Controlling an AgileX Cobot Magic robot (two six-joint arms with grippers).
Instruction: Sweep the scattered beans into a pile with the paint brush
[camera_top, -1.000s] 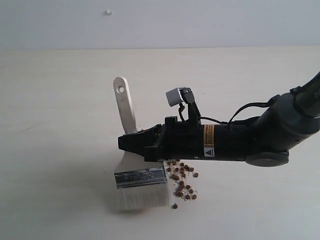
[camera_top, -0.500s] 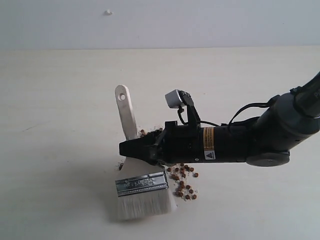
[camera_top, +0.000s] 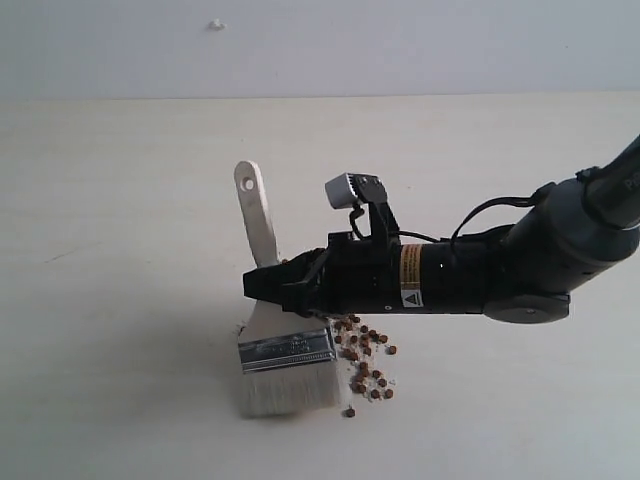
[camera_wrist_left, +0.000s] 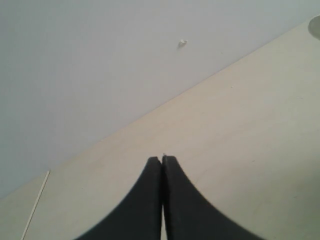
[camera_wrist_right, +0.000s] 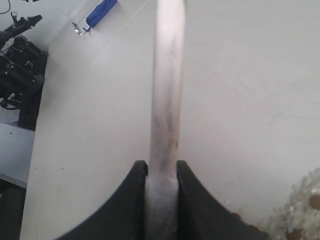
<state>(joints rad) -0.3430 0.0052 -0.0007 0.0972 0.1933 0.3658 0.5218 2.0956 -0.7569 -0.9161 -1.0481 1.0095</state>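
**Paint brush (camera_top: 262, 240): light, stiff handle (camera_wrist_right: 165, 100), soft bristles (camera_top: 290, 390)**

Lower centre of frame, bristles on the surface (camera_top: 120, 250), just left of the beans (camera_top: 365, 360). Right gripper (camera_top: 264, 284) clamps the handle above the ferrule (camera_top: 288, 351), likely the firmest hold. Left gripper (camera_wrist_left: 162, 161) closed, empty.

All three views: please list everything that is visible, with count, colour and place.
brush: one; pale wood handle, silver ferrule, off-white bristles; tilted, bristles down at the table.
beans: dozens; reddish-brown; clustered on the table, just right of the bristles in the exterior view.
table: one; pale beige; under everything.
wall: grey-white; behind the table.
speck: one; white; on the wall.
blue item: one; far off past the handle, kind unclear.
right gripper: black; shut on the brush handle.
left gripper: black; shut, empty, over bare table.
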